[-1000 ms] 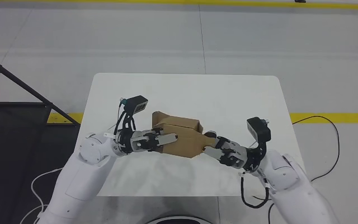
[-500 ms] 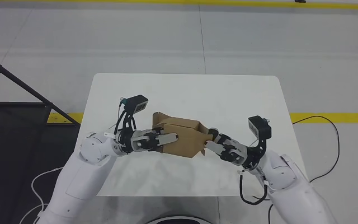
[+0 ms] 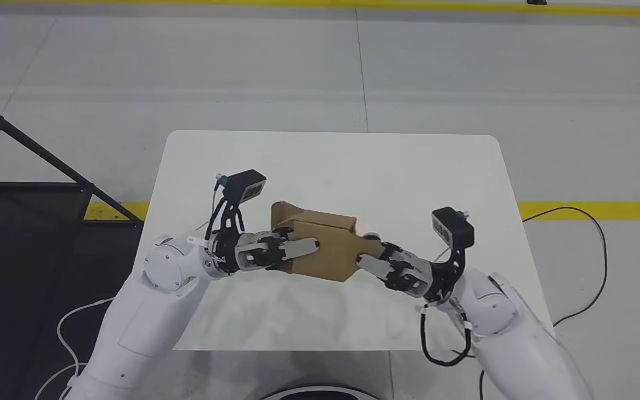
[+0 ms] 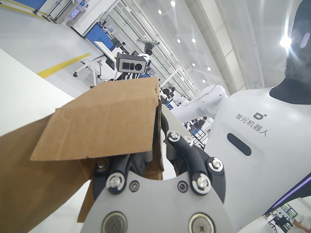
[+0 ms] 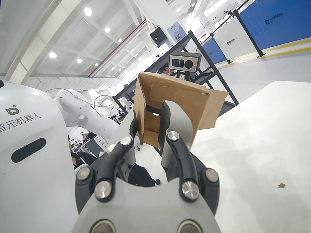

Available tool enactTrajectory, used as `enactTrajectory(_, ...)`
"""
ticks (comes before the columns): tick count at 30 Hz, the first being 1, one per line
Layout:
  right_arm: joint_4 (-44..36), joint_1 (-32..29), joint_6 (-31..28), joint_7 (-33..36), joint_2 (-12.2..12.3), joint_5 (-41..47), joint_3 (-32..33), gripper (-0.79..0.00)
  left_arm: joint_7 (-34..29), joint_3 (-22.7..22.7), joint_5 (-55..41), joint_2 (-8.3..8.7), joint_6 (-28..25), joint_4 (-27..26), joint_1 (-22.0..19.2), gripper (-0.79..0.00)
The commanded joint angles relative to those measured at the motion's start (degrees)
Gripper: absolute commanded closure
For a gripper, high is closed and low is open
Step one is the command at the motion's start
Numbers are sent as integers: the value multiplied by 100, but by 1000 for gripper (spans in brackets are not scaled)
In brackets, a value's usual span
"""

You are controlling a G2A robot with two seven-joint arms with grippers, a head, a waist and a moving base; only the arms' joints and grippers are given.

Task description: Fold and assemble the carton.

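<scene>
A brown corrugated carton (image 3: 318, 243) is held between both arms well above the white table (image 3: 400, 170), partly opened, with flaps loose. My left gripper (image 3: 296, 250) is at its left end, shut on a side wall. In the left wrist view that wall of the carton (image 4: 97, 127) runs between the fingers of the left gripper (image 4: 155, 141), and a flap hides one finger. My right gripper (image 3: 366, 263) is at the carton's right end. In the right wrist view the right gripper (image 5: 149, 122) straddles an end wall of the carton (image 5: 175, 103), part open around it.
A black mesh panel (image 3: 40, 240) stands beside the table's left edge. A small brown crumb (image 5: 281, 185) lies on the table near the right arm. The table's far half is bare white surface.
My right gripper has shifted left, pressing into the carton's right end. The carton was slightly more open half a second ago and now looks flatter and shorter. The left gripper has kept still.
</scene>
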Motion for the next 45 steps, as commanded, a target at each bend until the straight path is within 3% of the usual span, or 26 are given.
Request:
enactTrajectory(1, 43, 33, 63, 37, -8, -79, -25, -262, 9, -8, 2, 3, -26, -9, 1, 0)
enactTrajectory(45, -293, -200, 487, -372, -64, -1189, 321, -271, 7, 108, -62, 78, -33, -68, -25, 0)
